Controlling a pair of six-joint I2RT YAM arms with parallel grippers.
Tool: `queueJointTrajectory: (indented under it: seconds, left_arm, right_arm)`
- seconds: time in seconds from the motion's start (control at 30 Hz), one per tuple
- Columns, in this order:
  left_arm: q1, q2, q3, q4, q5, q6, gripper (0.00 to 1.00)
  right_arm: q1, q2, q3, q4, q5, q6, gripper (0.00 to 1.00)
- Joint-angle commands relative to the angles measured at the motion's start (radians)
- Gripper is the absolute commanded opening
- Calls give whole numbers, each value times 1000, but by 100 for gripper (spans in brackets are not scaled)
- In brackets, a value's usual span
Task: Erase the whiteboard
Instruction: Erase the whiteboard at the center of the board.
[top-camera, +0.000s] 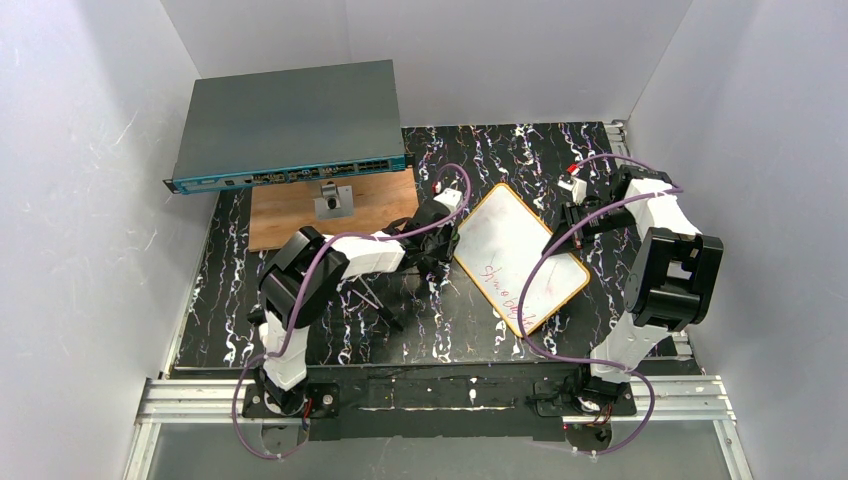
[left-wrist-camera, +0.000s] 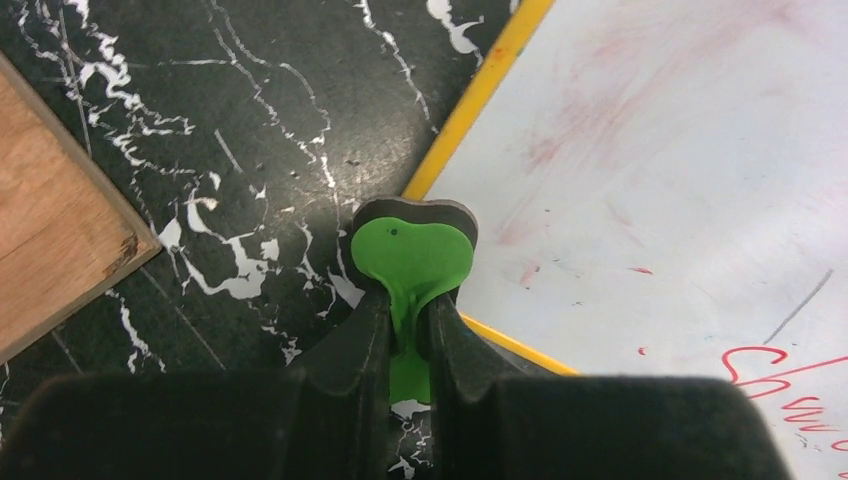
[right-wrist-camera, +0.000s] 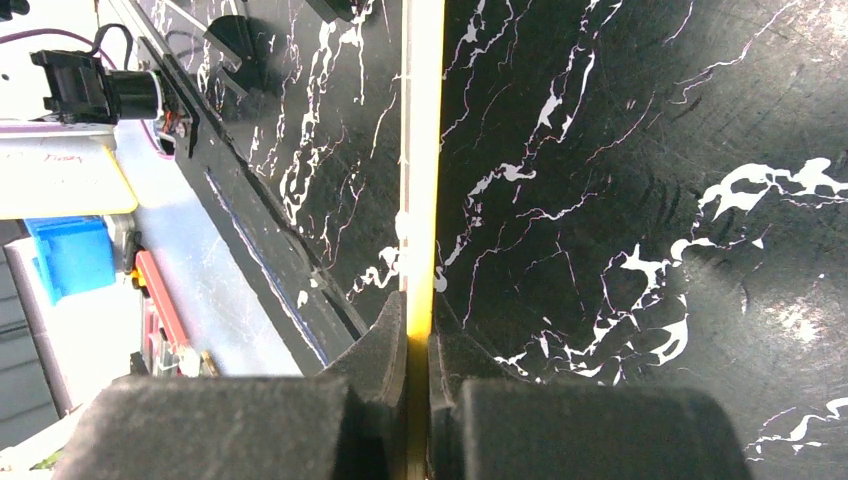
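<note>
Centrally, the left gripper (left-wrist-camera: 408, 325) was pinched on a green eraser (left-wrist-camera: 412, 258), which sat at the left corner of the whiteboard (left-wrist-camera: 650, 150) and overlapped its orange rim. The right gripper (right-wrist-camera: 420, 340) was clamped on that rim at the board's right-hand edge. Bare black marbled table (left-wrist-camera: 250, 120) lay between the eraser and a brown wooden board (left-wrist-camera: 50, 230). The whiteboard lay mid-table, turned diamond-wise. Its upper part was smeared faint pink, with red handwriting along its near edge.
</note>
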Motion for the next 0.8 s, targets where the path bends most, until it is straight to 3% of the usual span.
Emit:
queueJointTrajectory:
  seconds: [0.0,0.2,0.33,0.43,0.63,0.77]
  left_arm:
    - [-63,88,4,62,254,7,0]
    - [-78,121,48,120,434,-24,0]
    - [-83,61,59,154,469,-54,0]
    - [-81,-38,77,102,375,-40,0]
    - [-79,-156,190,-164,192,81,0]
    - [-75,-184,146,-226,139,121,0]
  right_arm:
    - [111,9,-39,-31,-40,-32,1]
    - [116,12,-43,-33,-47,-33,1]
    - [115,20,-41,-30,-41,-31,1]
    - [104,21,-39,-22,-36,-23,1]
    - [83,13,-41,4,-10,-1,1]
    - [81,4,-46,11,1,2,1]
